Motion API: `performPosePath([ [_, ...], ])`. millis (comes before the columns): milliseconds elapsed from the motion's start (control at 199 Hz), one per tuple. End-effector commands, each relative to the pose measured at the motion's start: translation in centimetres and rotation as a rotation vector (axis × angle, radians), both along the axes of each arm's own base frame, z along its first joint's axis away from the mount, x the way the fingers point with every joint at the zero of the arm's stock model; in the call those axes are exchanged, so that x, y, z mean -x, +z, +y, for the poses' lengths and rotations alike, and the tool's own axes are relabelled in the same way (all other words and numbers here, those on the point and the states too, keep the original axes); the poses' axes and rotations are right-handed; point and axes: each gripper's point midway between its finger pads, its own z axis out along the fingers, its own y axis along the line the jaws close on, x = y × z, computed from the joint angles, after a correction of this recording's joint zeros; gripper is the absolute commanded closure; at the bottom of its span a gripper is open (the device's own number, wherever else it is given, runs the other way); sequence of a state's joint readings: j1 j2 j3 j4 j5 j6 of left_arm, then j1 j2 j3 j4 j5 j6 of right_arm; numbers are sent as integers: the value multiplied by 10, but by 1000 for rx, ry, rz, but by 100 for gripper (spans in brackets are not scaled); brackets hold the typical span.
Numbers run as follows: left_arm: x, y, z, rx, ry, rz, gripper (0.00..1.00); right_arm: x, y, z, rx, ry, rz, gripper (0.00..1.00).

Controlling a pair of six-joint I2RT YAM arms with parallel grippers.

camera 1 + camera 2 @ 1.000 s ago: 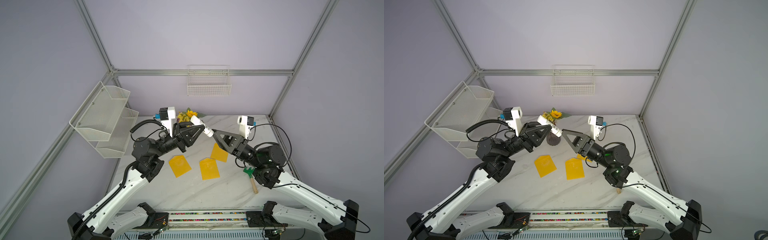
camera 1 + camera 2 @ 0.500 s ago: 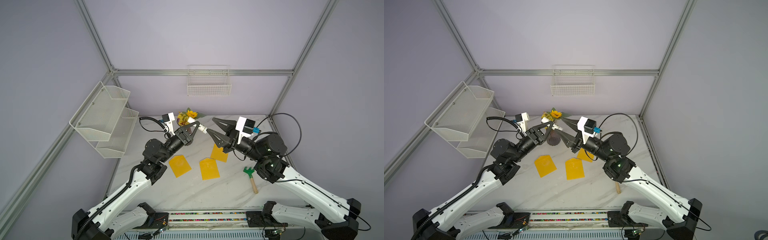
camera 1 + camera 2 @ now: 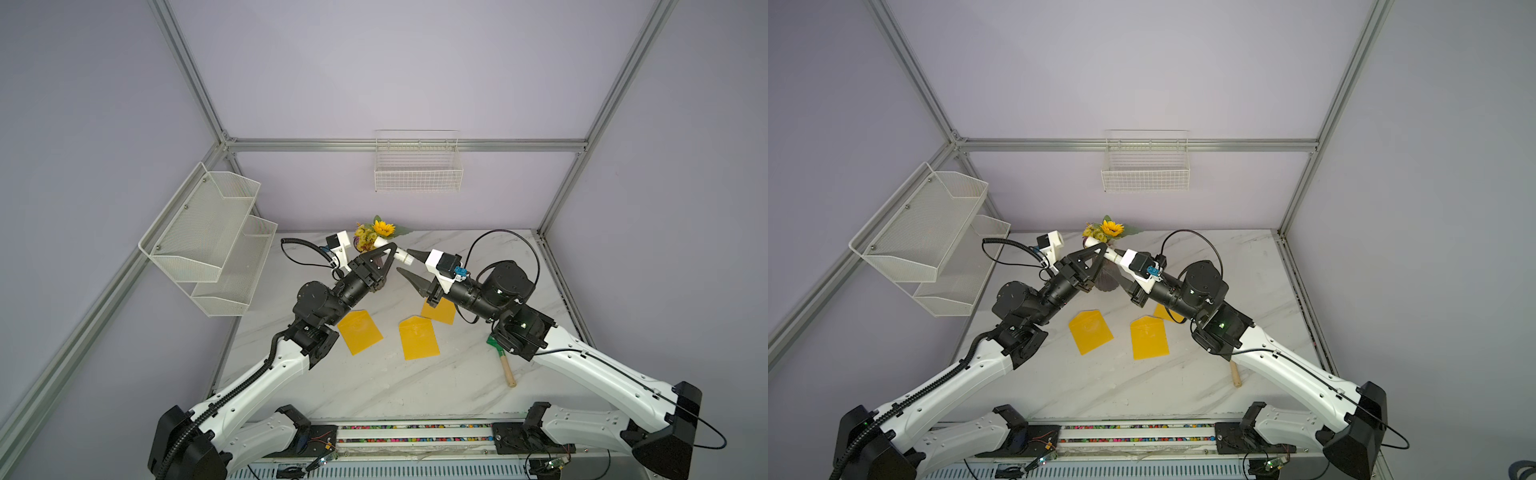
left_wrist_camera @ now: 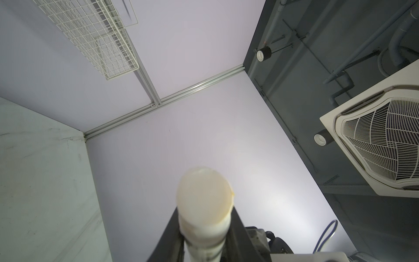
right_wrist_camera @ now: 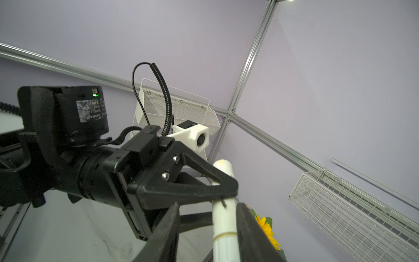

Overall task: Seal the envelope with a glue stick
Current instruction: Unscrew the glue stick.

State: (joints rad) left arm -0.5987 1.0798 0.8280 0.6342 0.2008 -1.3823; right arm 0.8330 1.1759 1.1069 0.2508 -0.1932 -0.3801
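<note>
The white glue stick (image 3: 401,256) (image 3: 1112,256) is held in the air over the back of the table, with my left gripper (image 3: 390,254) (image 3: 1097,254) shut on its middle. In the left wrist view its rounded end (image 4: 204,199) sticks out between the dark fingers (image 4: 238,231). My right gripper (image 3: 409,266) (image 5: 208,206) straddles the stick's other end (image 5: 224,224). One finger (image 5: 246,226) lies against the stick; the other (image 5: 169,226) stands well off it. Three yellow envelopes (image 3: 359,330) (image 3: 417,337) (image 3: 440,311) lie flat on the marble table below.
A green rake with a wooden handle (image 3: 505,361) lies by the right arm. A vase of sunflowers (image 3: 376,232) stands at the back, just behind the grippers. A wire basket (image 3: 417,166) hangs on the back wall, and a mesh shelf (image 3: 208,241) on the left wall.
The left arm has lowered the glue stick. The right gripper has turned over, come up onto the stick's free end, and narrowed its jaws.
</note>
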Motion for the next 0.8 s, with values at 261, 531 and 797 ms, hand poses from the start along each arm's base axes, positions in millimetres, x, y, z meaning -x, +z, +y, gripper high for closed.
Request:
performPosePath([
  [261, 14, 40, 13, 74, -2, -84, 94, -11, -12, -7, 44, -77, 20, 61],
  [531, 15, 43, 12, 85, -10, -82, 94, -18, -9, -12, 48, -131, 17, 61],
  [797, 16, 47, 6, 93, -47, -102, 94, -14, -2, -9, 42, -102, 9, 70],
])
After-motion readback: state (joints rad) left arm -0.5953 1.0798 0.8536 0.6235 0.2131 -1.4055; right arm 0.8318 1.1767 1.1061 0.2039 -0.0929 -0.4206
